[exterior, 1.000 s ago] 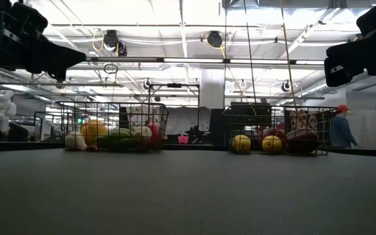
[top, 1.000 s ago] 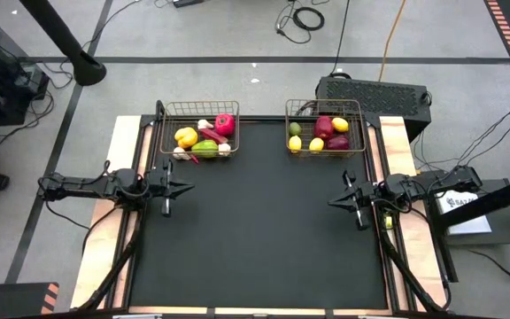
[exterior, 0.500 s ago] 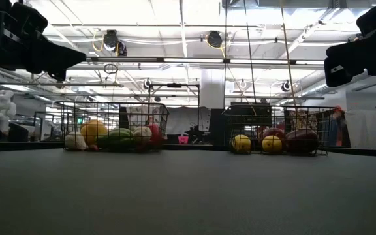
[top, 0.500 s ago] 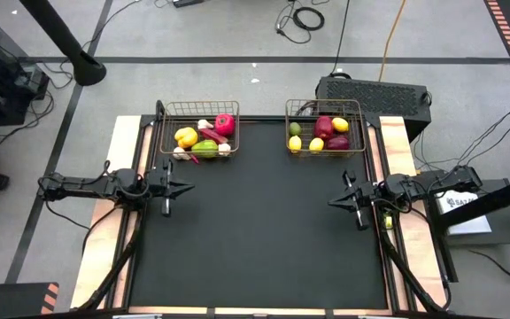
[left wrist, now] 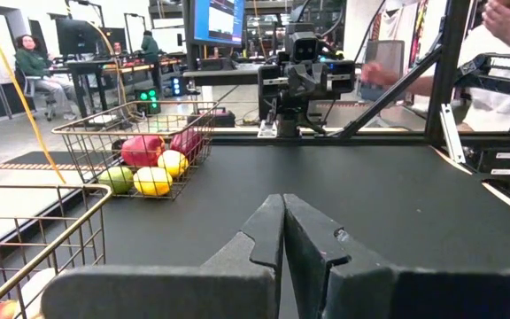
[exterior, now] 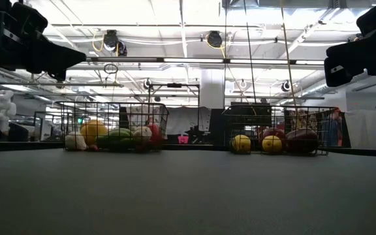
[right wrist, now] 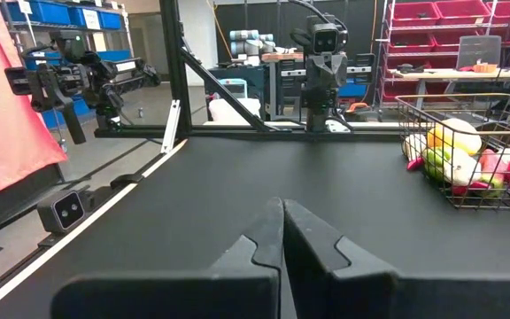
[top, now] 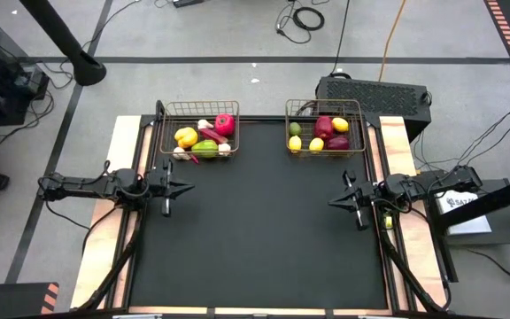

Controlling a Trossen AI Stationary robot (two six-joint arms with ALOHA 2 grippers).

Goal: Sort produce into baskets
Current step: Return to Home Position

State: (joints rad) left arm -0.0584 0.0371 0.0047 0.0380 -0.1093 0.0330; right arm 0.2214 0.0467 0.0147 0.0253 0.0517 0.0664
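Note:
Two bronze wire baskets stand on the black mat along its far edge. The left basket holds a yellow pepper, a red piece, a green piece and white garlic. The right basket holds lemons, a green lime, a red apple and a dark purple onion. My left gripper hovers shut over the mat's left edge, pointing level toward the right. My right gripper hovers shut over the right edge, pointing level toward the left. Neither holds anything. In each wrist view the shut fingers show with nothing between them.
The black mat lies bare between the two arms. A dark box stands behind the right basket. People sit and stand in the room beyond the table. A small camera sits at the mat's near edge.
Both arms have kept still. Behind the right basket in the low view, a person in a red cap has walked from right to left.

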